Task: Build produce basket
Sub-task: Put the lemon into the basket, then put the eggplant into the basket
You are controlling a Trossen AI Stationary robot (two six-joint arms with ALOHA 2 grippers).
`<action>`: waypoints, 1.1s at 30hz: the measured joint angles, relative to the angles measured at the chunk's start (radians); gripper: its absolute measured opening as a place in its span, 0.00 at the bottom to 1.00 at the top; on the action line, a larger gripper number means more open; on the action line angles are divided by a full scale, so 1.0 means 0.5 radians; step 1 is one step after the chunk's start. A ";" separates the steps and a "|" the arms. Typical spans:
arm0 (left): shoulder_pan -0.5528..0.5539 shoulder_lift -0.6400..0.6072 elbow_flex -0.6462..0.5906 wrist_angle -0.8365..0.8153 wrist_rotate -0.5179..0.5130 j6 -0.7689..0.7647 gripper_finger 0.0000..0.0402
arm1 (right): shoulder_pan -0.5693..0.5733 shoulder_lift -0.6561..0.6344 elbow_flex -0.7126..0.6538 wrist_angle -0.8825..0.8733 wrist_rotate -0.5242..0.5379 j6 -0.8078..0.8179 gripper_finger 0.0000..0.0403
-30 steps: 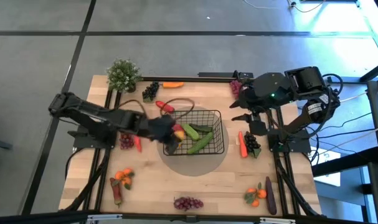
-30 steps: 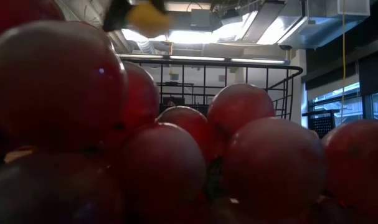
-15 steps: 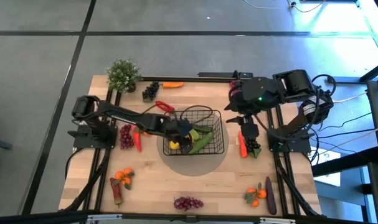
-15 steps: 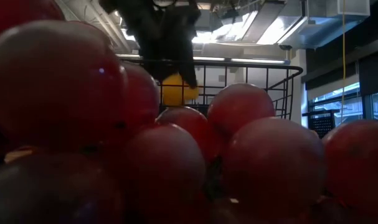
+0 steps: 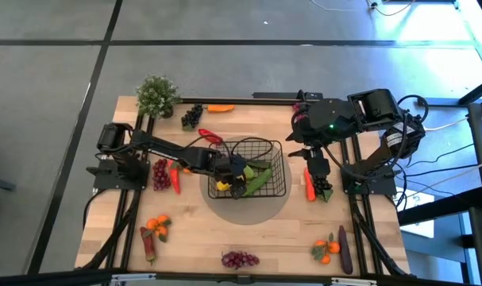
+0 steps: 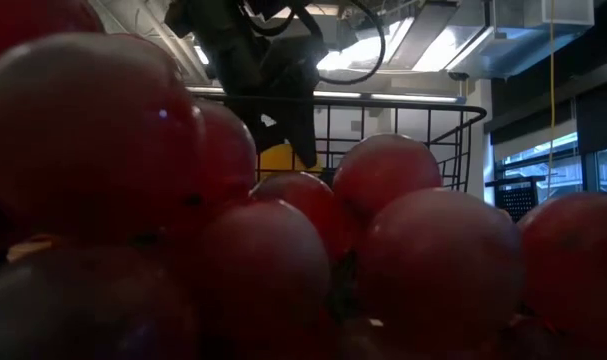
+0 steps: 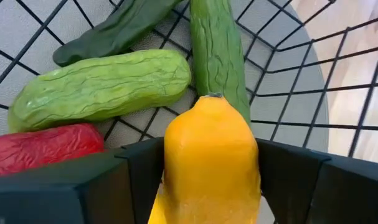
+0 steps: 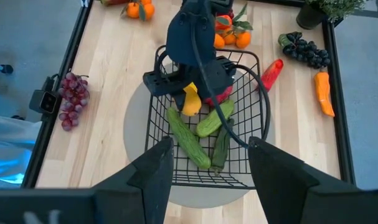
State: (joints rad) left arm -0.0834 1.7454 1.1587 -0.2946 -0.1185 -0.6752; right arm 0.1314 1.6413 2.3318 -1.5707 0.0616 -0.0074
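You see the left gripper (image 8: 190,93) down in the black wire basket (image 8: 241,168), its fingers around a yellow lemon (image 8: 190,103) beside green cucumbers (image 8: 189,138).

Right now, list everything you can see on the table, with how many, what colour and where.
basket: one, black wire, table centre
cucumbers: three, green, in the basket
lemons: two, yellow, in the basket, one between the left fingers
peppers: four, red, one in the basket, three left of it
purple grapes: three bunches, near edge, left side and far edge by the right gripper
dark grapes: two bunches, far edge and right side
carrots: two, orange, far edge and right of the basket
oranges: three clusters, two near corners, one left of the basket
eggplant: one, purple, near right corner
plant: one, green, far left corner
left gripper: opening around one lemon
right gripper: open, right of the basket
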 joint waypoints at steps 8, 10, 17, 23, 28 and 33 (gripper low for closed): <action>0.002 -0.001 0.000 -0.004 -0.042 -0.022 0.55 | 0.000 0.000 0.000 0.000 -0.004 0.004 0.48; 0.002 -0.001 0.000 -0.002 -0.041 -0.016 0.55 | -0.001 0.000 0.000 0.000 -0.004 0.004 0.48; 0.036 -0.023 0.000 -0.003 0.052 0.006 0.55 | -0.001 0.000 0.000 -0.001 -0.003 0.005 0.48; 0.122 -0.179 0.015 -0.004 0.270 0.012 0.55 | -0.001 -0.001 0.000 -0.001 -0.003 -0.066 0.48; 0.180 -0.376 0.015 -0.016 0.318 0.050 0.55 | -0.012 -0.025 0.000 -0.001 -0.007 -0.047 0.48; 0.193 -0.635 0.015 -0.050 0.192 0.164 0.55 | -0.013 -0.075 -0.001 -0.001 -0.089 0.161 0.48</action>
State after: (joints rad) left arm 0.0132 1.4282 1.1664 -0.3195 -0.0226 -0.5932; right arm 0.1247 1.6036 2.3314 -1.5713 0.0169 0.0729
